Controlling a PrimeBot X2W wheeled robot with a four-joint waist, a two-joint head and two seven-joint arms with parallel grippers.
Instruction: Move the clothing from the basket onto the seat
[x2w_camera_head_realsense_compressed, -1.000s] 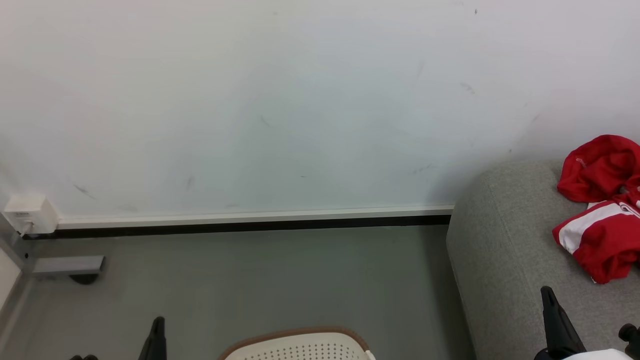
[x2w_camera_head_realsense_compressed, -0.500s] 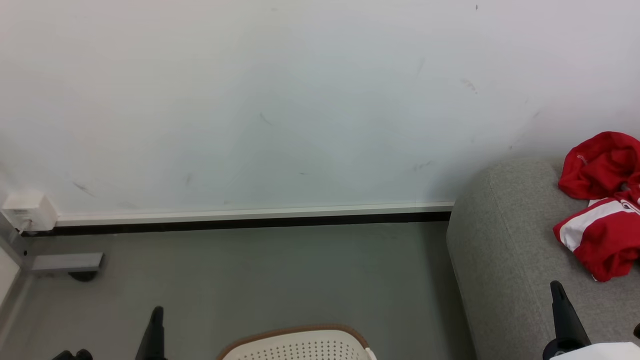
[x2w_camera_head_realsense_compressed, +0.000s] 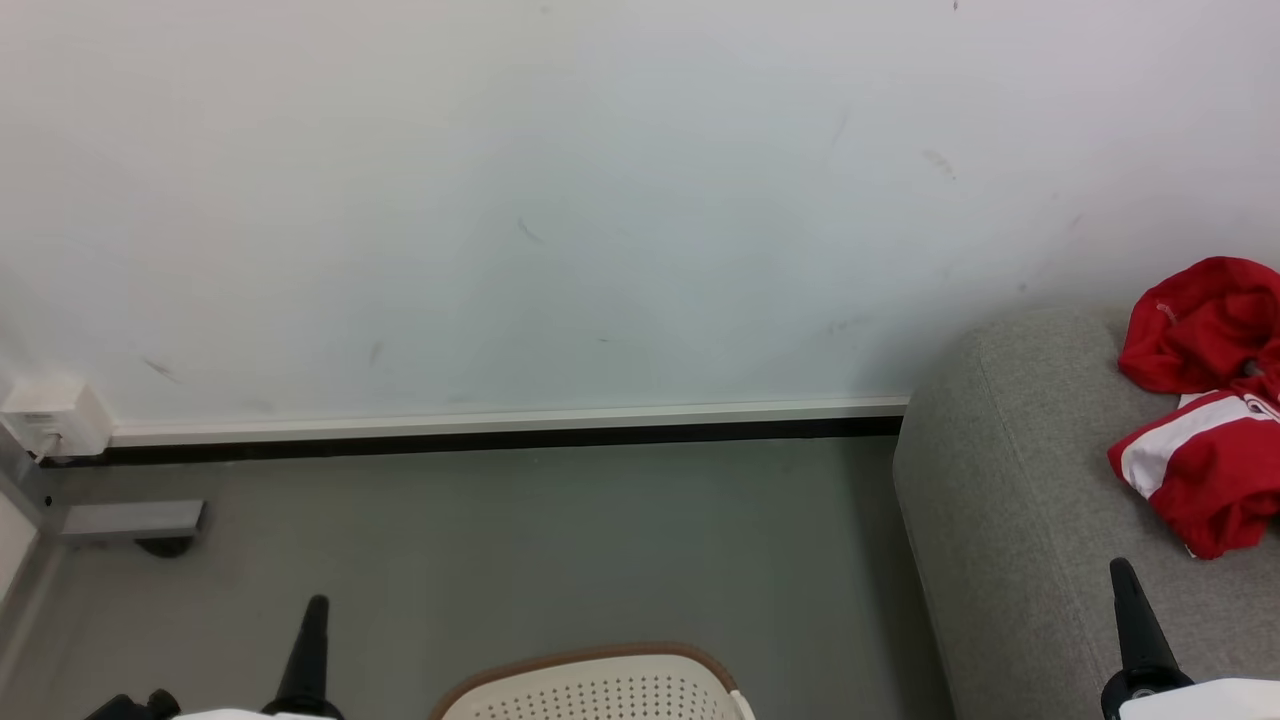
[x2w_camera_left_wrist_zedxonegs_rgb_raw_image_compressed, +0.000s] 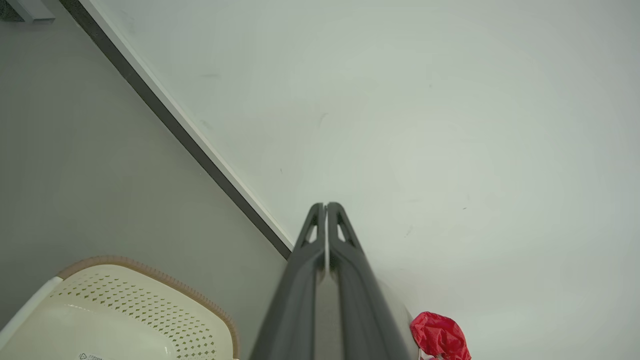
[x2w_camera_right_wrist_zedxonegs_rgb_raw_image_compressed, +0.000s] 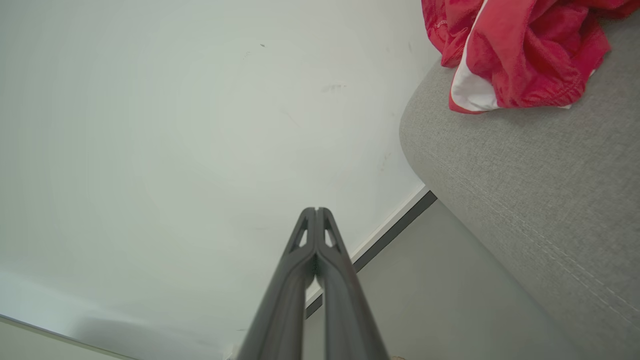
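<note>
Crumpled red clothing (x2w_camera_head_realsense_compressed: 1200, 420) lies on rounded grey woven seat (x2w_camera_head_realsense_compressed: 1010, 520).

The left end effector (x2w_camera_left_wrist_zedxonegs_rgb_raw_image_compressed: 326, 206) rises from the bottom edge with its fingers pressed together and empty, set against the wall (x2w_camera_left_wrist_zedxonegs_rgb_raw_image_compressed: 425, 125). The basket (x2w_camera_left_wrist_zedxonegs_rgb_raw_image_compressed: 150, 320) sits at lower left on the floor (x2w_camera_left_wrist_zedxonegs_rgb_raw_image_compressed: 75, 150). A baseboard (x2w_camera_left_wrist_zedxonegs_rgb_raw_image_compressed: 190, 144) runs diagonally. Red clothing (x2w_camera_left_wrist_zedxonegs_rgb_raw_image_compressed: 440, 340) shows at lower right.

The left gripper (x2w_camera_head_realsense_compressed: 315, 608) stands at the near left, jaws closed tight, empty, pointing far. The right gripper (x2w_camera_head_realsense_compressed: 1123, 575) mirrors it at the near right, equally closed.
</note>
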